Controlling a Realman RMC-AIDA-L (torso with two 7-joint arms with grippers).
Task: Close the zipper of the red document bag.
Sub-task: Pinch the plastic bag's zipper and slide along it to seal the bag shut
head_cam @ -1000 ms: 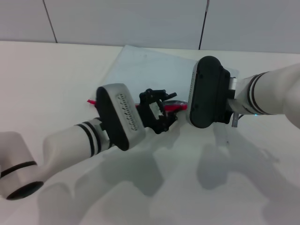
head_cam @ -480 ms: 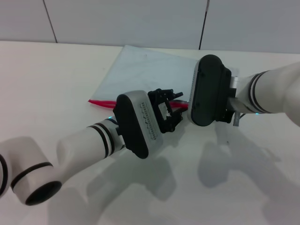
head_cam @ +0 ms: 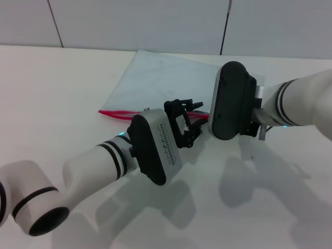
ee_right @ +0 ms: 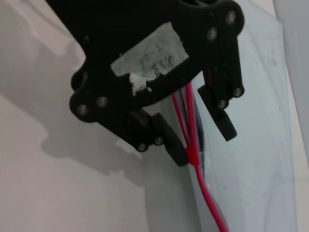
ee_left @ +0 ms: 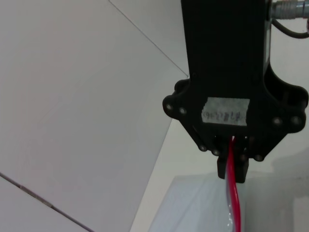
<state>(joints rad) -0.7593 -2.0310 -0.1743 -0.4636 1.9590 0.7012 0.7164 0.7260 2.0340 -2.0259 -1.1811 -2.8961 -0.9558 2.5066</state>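
The red document bag (head_cam: 161,78) lies flat on the white table, a pale blue-grey pouch. Its zipper (head_cam: 116,114) runs as a thin red strip along the near long edge. My left gripper (head_cam: 191,123) is over the right part of that strip. My right gripper (ee_left: 233,169) is shut on the zipper (ee_left: 231,198). My left gripper (ee_right: 203,145) is part open, its fingers straddling the zipper (ee_right: 205,193), with the small red slider (ee_right: 192,155) just past one fingertip. In the head view the right wrist housing (head_cam: 231,101) hides the right fingers.
The white table (head_cam: 62,83) spreads around the bag, with a panelled wall (head_cam: 155,21) behind it. The two arms meet closely at the bag's near right corner. Both forearms cast shadows on the near table.
My left arm has turned a little, baring more red strip at the zipper's left end. The right arm has stayed still.
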